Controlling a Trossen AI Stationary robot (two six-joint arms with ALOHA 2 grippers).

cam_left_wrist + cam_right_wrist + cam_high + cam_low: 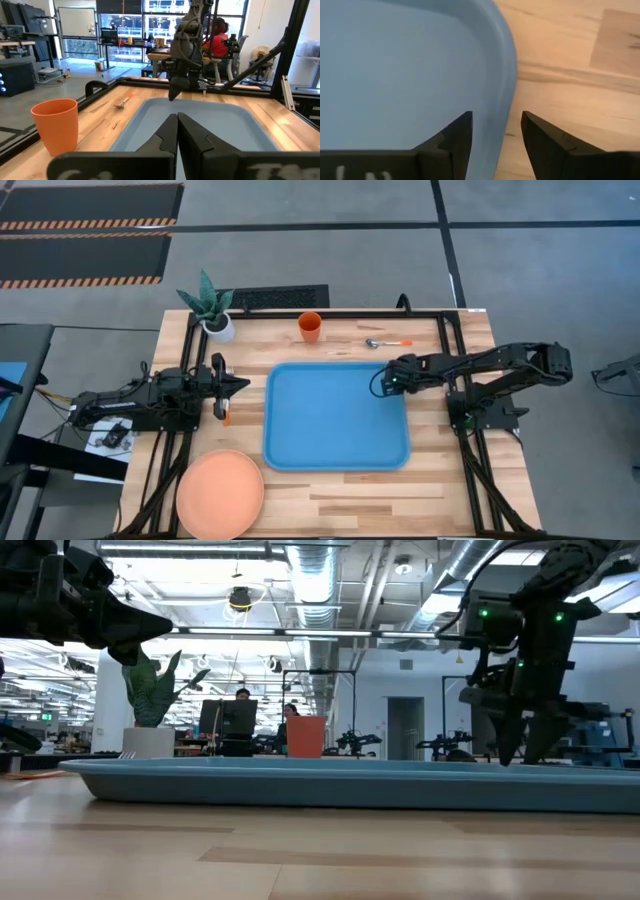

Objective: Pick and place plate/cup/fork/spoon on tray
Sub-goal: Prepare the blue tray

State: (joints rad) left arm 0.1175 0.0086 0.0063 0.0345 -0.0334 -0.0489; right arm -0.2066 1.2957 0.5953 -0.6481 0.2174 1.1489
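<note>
On the left of the worktop (330, 490), seen from above, the left arm lies level over the wood with its left gripper (240, 384) just short of the tray's left rim; its fingers (165, 137) are pressed together with nothing between them (the wrist camera shows the two dark tips meeting in a thin seam). Directly under that gripper, the fork (226, 416) lies on the wood just left of the tray, its orange handle and part of its metal showing. The plate (220, 493) sits near the front left corner of the worktop, close to the tray's front left corner but not touching it. At the back left stands a white pot with a spiky green plant (212, 308); the cup (310, 326) stands upright behind the tray's back rim, apart from it. The tray (336, 416) fills the middle and holds nothing. The spoon (387, 343) lies behind the tray's back right corner, bowl to the left, handle to the right. The right gripper (379, 383) hangs over the tray's right rim near that back corner, pointing down; its fingers (454, 140) stand apart with a moderate gap, empty, one over the blue floor and the other over the bare wood, so that they straddle the rim.
</note>
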